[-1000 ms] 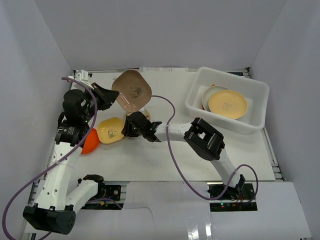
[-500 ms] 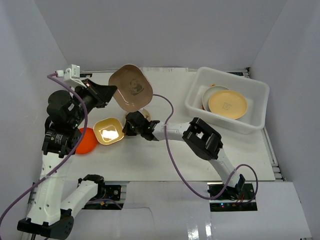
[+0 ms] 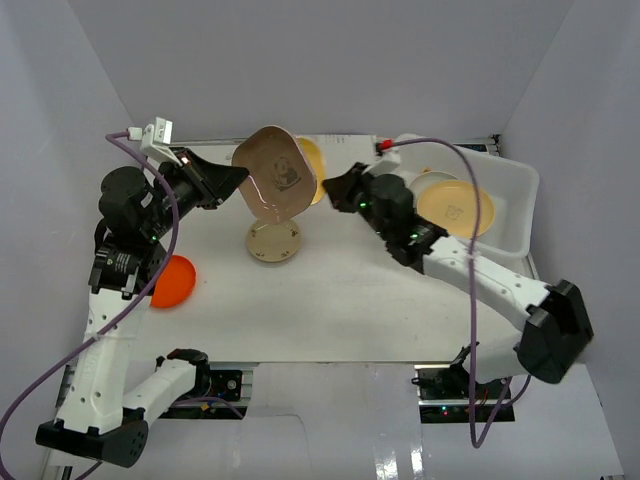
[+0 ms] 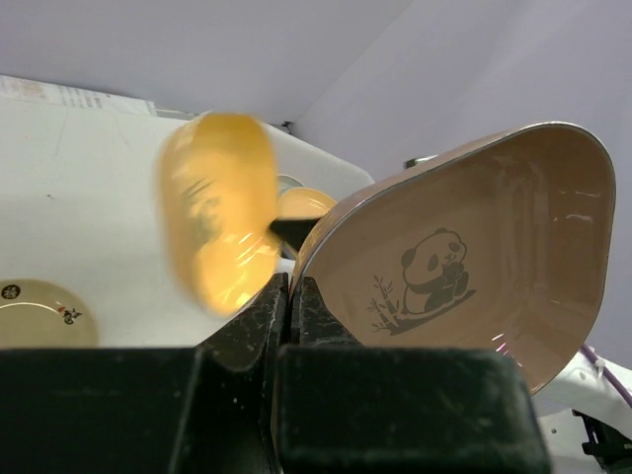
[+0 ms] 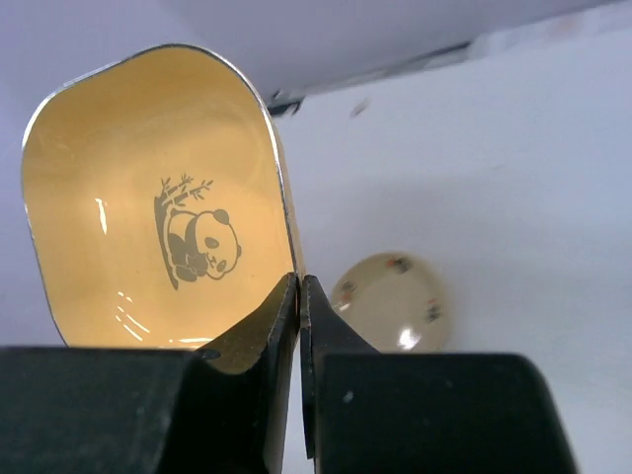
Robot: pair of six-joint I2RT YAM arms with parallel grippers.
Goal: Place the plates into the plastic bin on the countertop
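Above mid-countertop [image 3: 350, 295], two plates are held aloft: brown plate [image 3: 278, 185] pinched at its rim by left gripper [image 3: 232, 178], yellow plate [image 3: 310, 158] clamped by right gripper [image 3: 335, 188] — their edges overlap from above. Plastic bin [image 3: 527, 185] is set far right — bare surface lies between.

We see bright, even light on the white bench [image 3: 330, 290], with only soft shadows. Left of the brown plate [image 4: 464, 247], the yellow plate [image 4: 219, 222] smears with motion blur; below it, the left claw [image 4: 293, 288] looks dark and unsharp.
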